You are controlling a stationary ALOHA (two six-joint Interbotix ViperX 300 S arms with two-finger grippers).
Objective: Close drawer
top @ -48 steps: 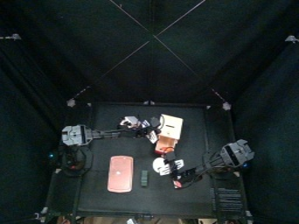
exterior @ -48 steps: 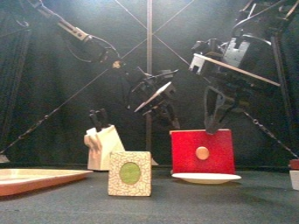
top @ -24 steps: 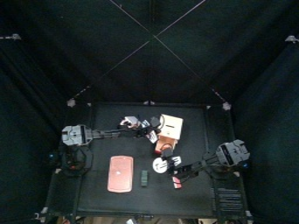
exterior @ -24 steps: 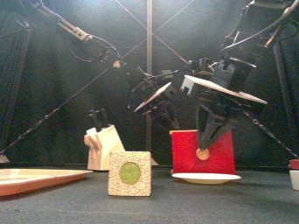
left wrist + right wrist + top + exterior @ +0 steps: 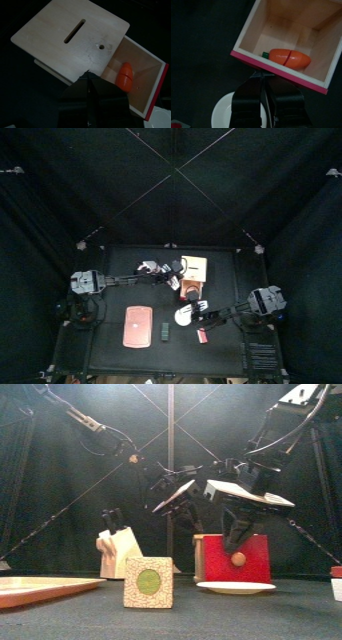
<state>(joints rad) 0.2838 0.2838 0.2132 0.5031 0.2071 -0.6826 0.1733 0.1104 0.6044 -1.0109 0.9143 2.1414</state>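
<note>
Drawer (image 5: 298, 45) standing open with an orange toy (image 5: 286, 57) inside, the right gripper (image 5: 262, 75), jaws pressed together and empty, is nudging its pink front (image 5: 278, 72), needing a square, steady push while the closed, empty left gripper (image 5: 89, 80) is bracing the box (image 5: 70, 37).

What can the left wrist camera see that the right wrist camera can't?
Only the left wrist view shows the drawer box's pale top, with a dark slot and a small hole. Only the right wrist view shows the pull-out part's pink front edge straight on, plus a white plate below it. Both show the drawer pulled out with an orange toy lying inside, and each arm's own dark jaws close to the drawer.
</note>
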